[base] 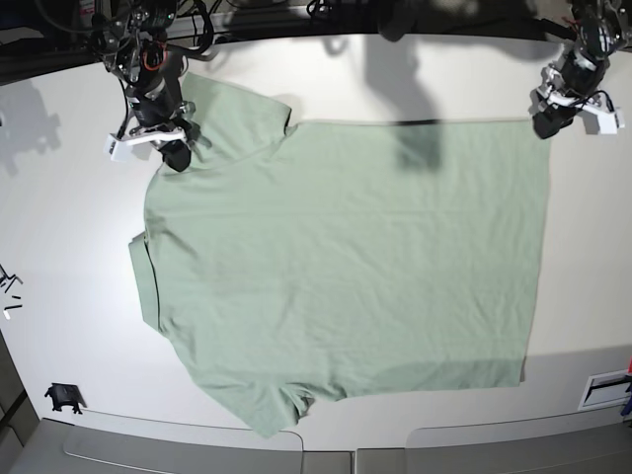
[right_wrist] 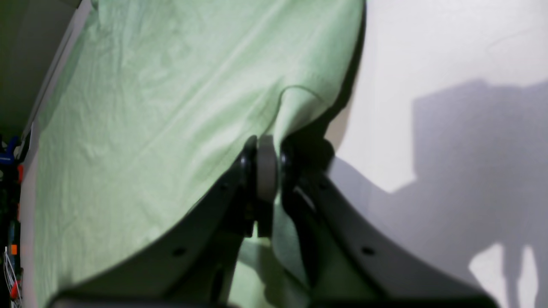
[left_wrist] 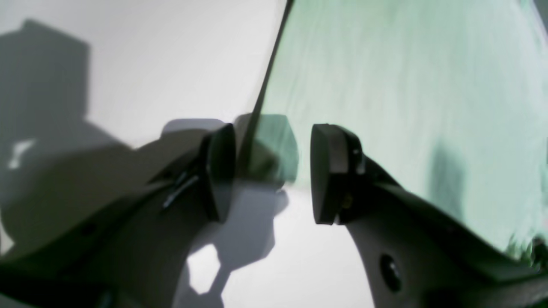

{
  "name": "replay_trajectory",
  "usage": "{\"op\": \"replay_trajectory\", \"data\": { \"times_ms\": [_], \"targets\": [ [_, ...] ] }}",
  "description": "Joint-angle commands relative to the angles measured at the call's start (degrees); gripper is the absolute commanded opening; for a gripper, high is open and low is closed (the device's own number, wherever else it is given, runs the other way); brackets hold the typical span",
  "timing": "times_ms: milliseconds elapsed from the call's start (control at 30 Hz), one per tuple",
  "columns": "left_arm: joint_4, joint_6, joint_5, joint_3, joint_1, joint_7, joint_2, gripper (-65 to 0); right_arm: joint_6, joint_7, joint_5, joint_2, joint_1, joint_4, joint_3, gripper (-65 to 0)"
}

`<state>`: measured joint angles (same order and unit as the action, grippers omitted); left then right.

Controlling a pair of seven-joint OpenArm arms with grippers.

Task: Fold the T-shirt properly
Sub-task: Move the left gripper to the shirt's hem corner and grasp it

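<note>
The T-shirt lies spread flat on the white table, its collar end toward my right arm and its hem toward my left.

My right gripper is clamped shut on a pinch of cloth at the shoulder, by the far sleeve; the fabric bunches into a small ridge that runs up from between the pads. My left gripper stands well open with nothing in it. Its pads sit either side of the far hem corner, one over bare table and one over cloth, with the edge of the shirt running up between them. That wrist view is blurred, so I cannot tell whether the pads touch the fabric or hover just over it.

Outward from there, the body of the shirt is smooth with only faint creases. The near sleeve is rumpled at the table's front edge.

My worry is the uneven hold. If I lift or drag with the right while the left grips nothing, I judge the far edge would skew and the cloth would pull into a diagonal wrinkle instead of a clean fold line. Closing the left from here could also miss, since the corner is thin and lies flat. The near sleeve could catch if the shirt slides.
</note>
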<state>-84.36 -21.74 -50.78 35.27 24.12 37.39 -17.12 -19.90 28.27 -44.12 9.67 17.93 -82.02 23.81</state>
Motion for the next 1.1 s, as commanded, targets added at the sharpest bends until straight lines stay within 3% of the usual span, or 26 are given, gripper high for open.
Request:
{"op": "replay_trajectory", "data": {
  "times_ms": [0, 167, 333, 567, 733, 933, 1067],
  "targets": [
    [0.46, -0.15, -0.48, 0.17, -0.44, 0.55, -0.70, -38.3, -0.26, 0.42, -0.79, 0.33, -0.13, -0.50, 0.15, -65.0],
    [1.51, -0.20, -2.36, 0.17, -1.27, 2.14, -0.70, -38.3, -0.26, 0.52, -0.79, 0.33, -0.13, -0.50, 0.15, -65.0],
    [1.51, -3.43, -5.86, 0.15, -1.22, 5.97, -0.68, -38.3, -0.26, 0.55, -0.79, 0.33, -0.13, -0.50, 0.15, -65.0],
    [1.51, -4.44, -8.31, 0.15, -1.14, 8.94, -0.68, -38.3, -0.26, 0.52, -0.79, 0.33, -0.13, -0.50, 0.15, -65.0],
    [1.51, -9.90, -13.84, 0.15, -0.35, 13.99, -0.68, -38.3, -0.26, 0.55, -0.79, 0.33, -0.13, -0.50, 0.15, -65.0],
    [1.53, -9.99, -12.85, 0.15, -0.31, 13.84, -0.68, -38.3, -0.26, 0.55, -0.79, 0.33, -0.13, -0.50, 0.15, -65.0],
    [1.53, -10.08, -16.44, 0.15, -0.11, 18.05, -0.66, -38.3, -0.26, 0.59, -0.79, 0.33, -0.11, -0.50, 0.15, -65.0]
  ]
}}
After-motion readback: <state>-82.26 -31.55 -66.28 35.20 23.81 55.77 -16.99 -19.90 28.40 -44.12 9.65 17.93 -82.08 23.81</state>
